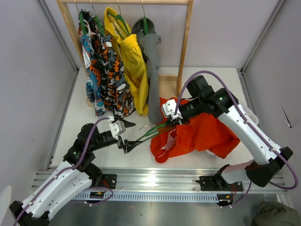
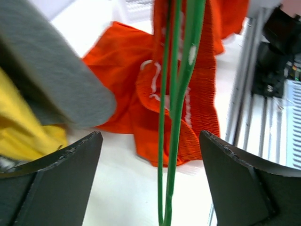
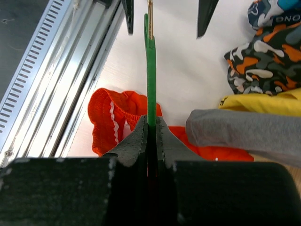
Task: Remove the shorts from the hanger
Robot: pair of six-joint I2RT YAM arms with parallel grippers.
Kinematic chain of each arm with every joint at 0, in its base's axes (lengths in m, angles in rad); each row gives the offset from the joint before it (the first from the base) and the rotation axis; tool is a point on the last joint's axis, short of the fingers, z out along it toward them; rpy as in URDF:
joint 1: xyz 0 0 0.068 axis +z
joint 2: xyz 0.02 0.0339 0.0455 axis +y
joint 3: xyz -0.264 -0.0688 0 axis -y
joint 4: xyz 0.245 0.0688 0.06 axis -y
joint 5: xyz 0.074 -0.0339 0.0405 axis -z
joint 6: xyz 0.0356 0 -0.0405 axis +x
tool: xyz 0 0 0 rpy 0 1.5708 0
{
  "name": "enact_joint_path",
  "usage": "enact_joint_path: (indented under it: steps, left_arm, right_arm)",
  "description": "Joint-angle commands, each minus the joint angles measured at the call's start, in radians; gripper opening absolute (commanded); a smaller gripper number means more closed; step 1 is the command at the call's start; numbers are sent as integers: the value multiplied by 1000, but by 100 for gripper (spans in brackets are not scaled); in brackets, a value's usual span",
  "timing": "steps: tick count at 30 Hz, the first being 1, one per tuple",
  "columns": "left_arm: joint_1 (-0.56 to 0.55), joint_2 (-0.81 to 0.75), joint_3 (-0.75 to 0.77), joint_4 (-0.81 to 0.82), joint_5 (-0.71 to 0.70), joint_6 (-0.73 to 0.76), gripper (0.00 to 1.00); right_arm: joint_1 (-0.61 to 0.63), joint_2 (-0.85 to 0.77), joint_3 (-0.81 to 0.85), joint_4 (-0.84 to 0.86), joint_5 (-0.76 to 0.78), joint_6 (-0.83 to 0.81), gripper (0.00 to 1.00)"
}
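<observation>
White table (image 1: 207,77), wooden rack (image 1: 187,42) behind: orange-red shorts (image 1: 202,134) lie crumpled centre-right.
Right gripper (image 1: 177,121) pinches the green hanger (image 1: 155,132), seemingly against the shorts; left gripper (image 1: 129,136) spread around its far end.

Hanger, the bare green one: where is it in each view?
Top external: hanger at centre, left of the shorts.
Left wrist: hanger upright mid-frame, shorts behind.
Right wrist: hanger upright at centre, pinched in the right claw.
Shared landmark: the shorts.
</observation>
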Motion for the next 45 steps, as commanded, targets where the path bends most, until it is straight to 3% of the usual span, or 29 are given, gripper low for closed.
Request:
enact_joint_path:
  steps: [1, 4, 7, 10, 11, 13, 14, 17, 18, 20, 21, 24, 27, 34, 41, 42, 43, 45]
  left_arm:
    - [-37, 34, -19, 109, 85, 37, 89]
    - [-74, 68, -13, 117, 52, 37, 80]
    - [-92, 111, 9, 108, 27, 29, 64]
    - [-95, 131, 27, 91, -11, 22, 33]
    - [-95, 128, 30, 81, -30, 22, 15]
    - [-95, 110, 32, 71, -47, 17, 0]
    - [-95, 100, 33, 67, -68, 3, 0]
    - [-94, 60, 30, 57, -108, -73, 0]
    - [-94, 53, 33, 45, -134, -119, 0]
    - [-94, 30, 44, 28, -160, -182, 0]
    - [-94, 22, 47, 10, -194, -245, 0]
    - [-94, 4, 56, -10, -237, -375, 0]
    - [-94, -1, 49, -9, -258, -498, 0]
    - [-94, 43, 16, 122, -171, -727, 0]
    - [-94, 93, 13, 280, -119, -874, 0]
    - [-94, 96, 13, 294, -119, -880, 0]
    - [-94, 100, 15, 297, -120, -885, 0]
    - [-95, 106, 10, 306, -119, -896, 0]
  right_arm:
    - [17, 12, 78, 9, -74, -27, 0]
    - [24, 27, 94, 15, -103, -6, 0]
    - [32, 39, 101, 19, -127, 16, 0]
    - [31, 44, 101, 29, -132, 39, 0]
    - [31, 44, 95, 33, -128, 48, 0]
    - [31, 41, 88, 56, -103, 86, 0]
    - [29, 35, 78, 68, -92, 105, 0]
    - [5, 0, 52, 160, -60, 233, 13]
    - [-9, -11, 35, 221, -52, 278, 26]
    - [-61, -33, 26, 281, -32, 437, 41]
    - [-80, -56, 24, 335, -20, 492, 58]
    - [-144, -99, 33, 395, 49, 687, 74]
    - [-158, -128, 42, 374, 138, 761, 77]
    - [-120, -205, -117, 372, 283, 824, 75]
    - [-52, -215, -280, 564, 517, 981, 74]
    - [-46, -212, -286, 573, 518, 988, 77]
    - [-40, -209, -290, 596, 520, 1016, 99]
    - [-22, -194, -289, 618, 523, 1033, 100]
